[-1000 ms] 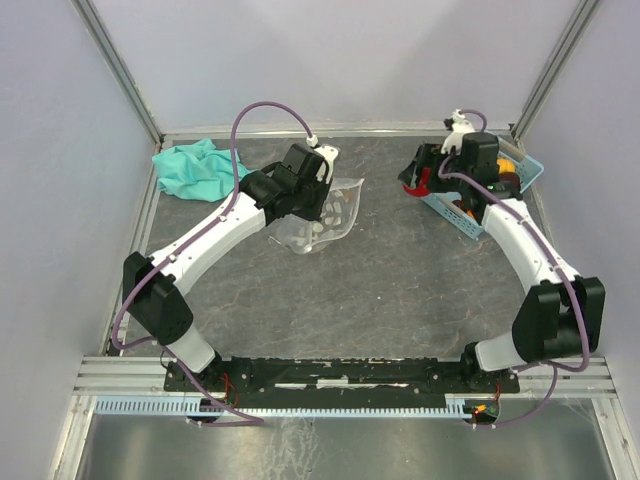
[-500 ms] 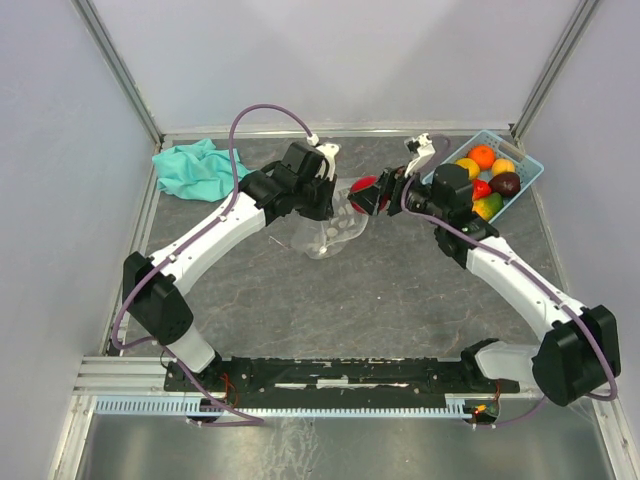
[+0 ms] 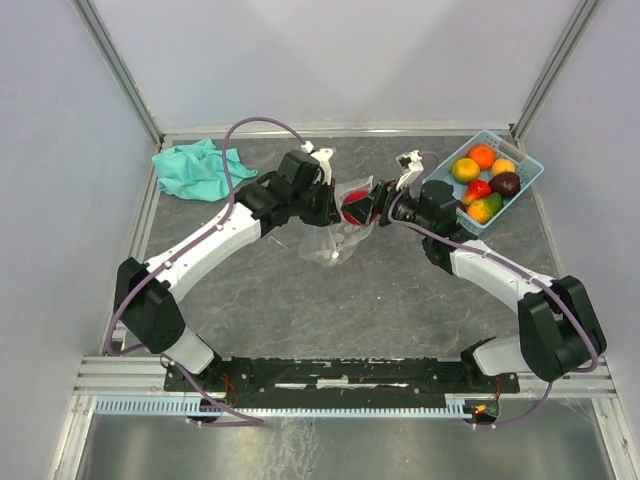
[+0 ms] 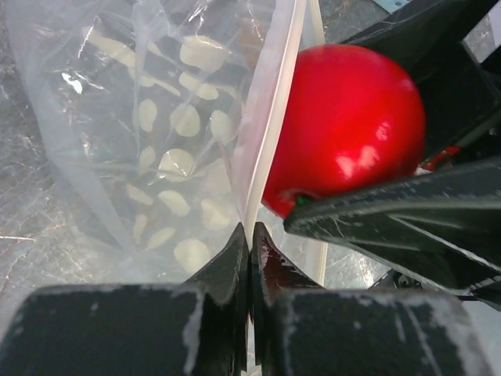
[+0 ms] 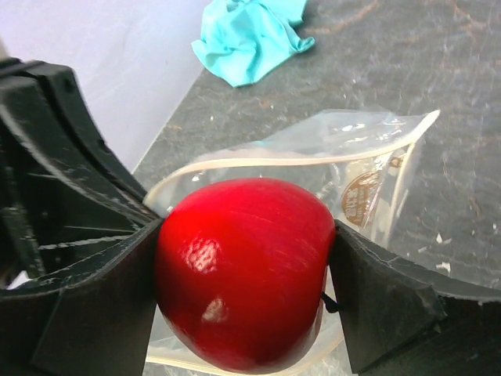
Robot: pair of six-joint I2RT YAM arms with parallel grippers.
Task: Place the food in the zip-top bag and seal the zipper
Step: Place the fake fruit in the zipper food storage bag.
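My right gripper [image 3: 362, 207] is shut on a glossy red toy fruit [image 5: 244, 270], also seen in the top view [image 3: 355, 208] and the left wrist view [image 4: 348, 129]. It holds the fruit at the open mouth of the clear dotted zip-top bag [image 3: 335, 235]. My left gripper [image 4: 250, 243] is shut on the bag's whitish zip strip [image 4: 270, 117] and holds the mouth up off the table. The bag's rim [image 5: 235, 163] curves around behind the fruit. The slider is visible at the strip's front end. More toy fruits [image 3: 482, 180], orange, yellow, green, red and maroon, lie in the basket.
A light-blue perforated basket [image 3: 530, 160] stands at the back right. A teal cloth [image 3: 195, 168] lies at the back left, also in the right wrist view [image 5: 250, 35]. Metal frame posts stand at the back corners.
My right gripper carried the red fruit from the basket leftward to the bag's mouth. My left gripper shifted slightly right and forward, still holding the bag.
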